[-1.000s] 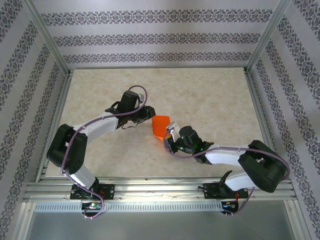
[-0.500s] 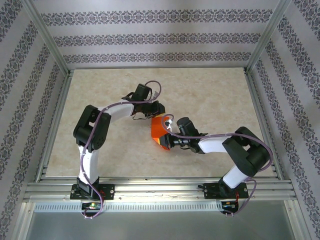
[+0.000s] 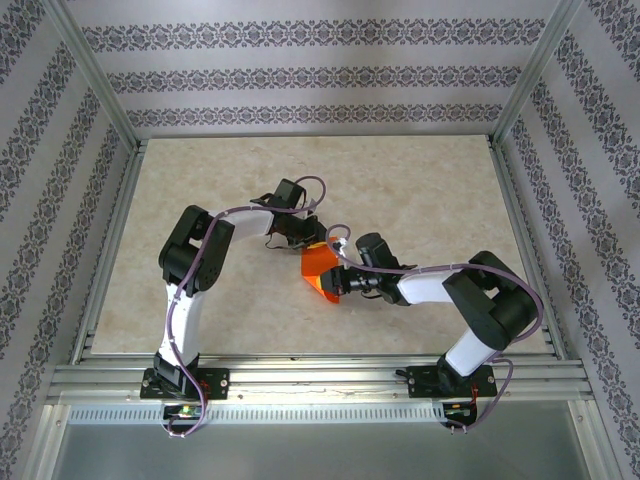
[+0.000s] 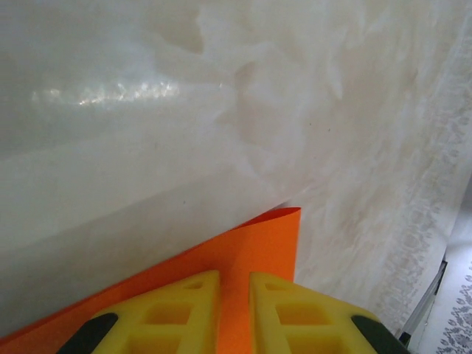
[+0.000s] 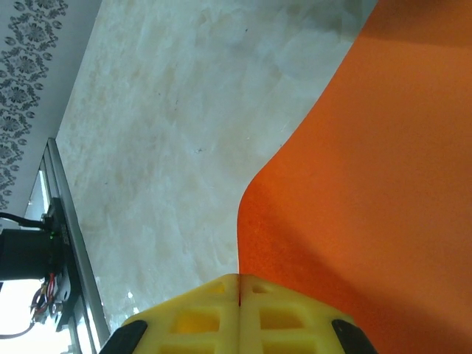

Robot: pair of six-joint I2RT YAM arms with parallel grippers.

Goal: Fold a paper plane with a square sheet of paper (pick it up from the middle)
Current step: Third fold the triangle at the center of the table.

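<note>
Square sheet of paper (image 3: pixel 320 268), thin, light and limp, partly raised from mid-table (image 3: pixel 420 190) between left end effector (image 4: pixel 234 313) and right end effector (image 5: pixel 239 313), only the right clamped on an edge; grip edges, lightly, to avoid creasing.

We saw the square sheet of paper (image 5: pixel 369 184) as thin, matt orange paper with a faintly grainy face. The table (image 4: pixel 147 110) looked like smooth, marbled cream laminate with a soft sheen. The left gripper (image 4: pixel 234 313) and the right gripper (image 5: pixel 239 317) had fingers of moulded, semi-glossy yellow plastic.
</note>
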